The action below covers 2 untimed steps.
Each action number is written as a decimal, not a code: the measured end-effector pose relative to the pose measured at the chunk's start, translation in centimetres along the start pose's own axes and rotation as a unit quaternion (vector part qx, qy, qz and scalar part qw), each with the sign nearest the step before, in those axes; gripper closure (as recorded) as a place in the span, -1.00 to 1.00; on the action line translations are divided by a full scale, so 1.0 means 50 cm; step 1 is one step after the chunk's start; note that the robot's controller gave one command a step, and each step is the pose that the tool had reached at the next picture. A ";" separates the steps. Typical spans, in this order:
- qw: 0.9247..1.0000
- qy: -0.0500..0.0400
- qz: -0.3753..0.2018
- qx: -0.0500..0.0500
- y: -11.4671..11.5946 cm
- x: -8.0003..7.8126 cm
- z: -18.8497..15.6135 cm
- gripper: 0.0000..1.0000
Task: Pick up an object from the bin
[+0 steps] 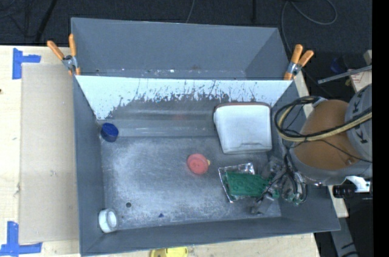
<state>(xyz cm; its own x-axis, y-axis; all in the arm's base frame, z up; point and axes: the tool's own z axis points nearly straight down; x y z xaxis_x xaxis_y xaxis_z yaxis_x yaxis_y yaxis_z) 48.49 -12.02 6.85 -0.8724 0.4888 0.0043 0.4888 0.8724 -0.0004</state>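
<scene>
My gripper (268, 192) is low in the bin's near right corner, at the right edge of a green packet with silver foil edges (242, 183) that lies flat on the floor. Just behind the packet, against the right wall, rests a white square tub (244, 127). A small pink-red round piece (197, 163) lies to the packet's left, near the middle of the floor.
A blue cap (109, 132) lies at the far left by the back slope. A white cap (107, 220) sits in the near left corner. The arm with its orange cover and looped cables hangs over the bin's right rim.
</scene>
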 end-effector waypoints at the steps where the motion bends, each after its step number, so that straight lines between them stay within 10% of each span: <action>1: 1.000 0.000 -0.002 0.000 0.001 0.000 0.000 -1.00; 2: 1.000 -0.001 -0.004 -0.001 0.004 -0.002 -0.004 1.00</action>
<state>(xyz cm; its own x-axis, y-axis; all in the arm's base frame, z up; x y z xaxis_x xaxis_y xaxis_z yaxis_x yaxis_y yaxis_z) 48.65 -11.89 7.05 -0.8762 0.4819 0.0025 0.4819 0.8762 0.0013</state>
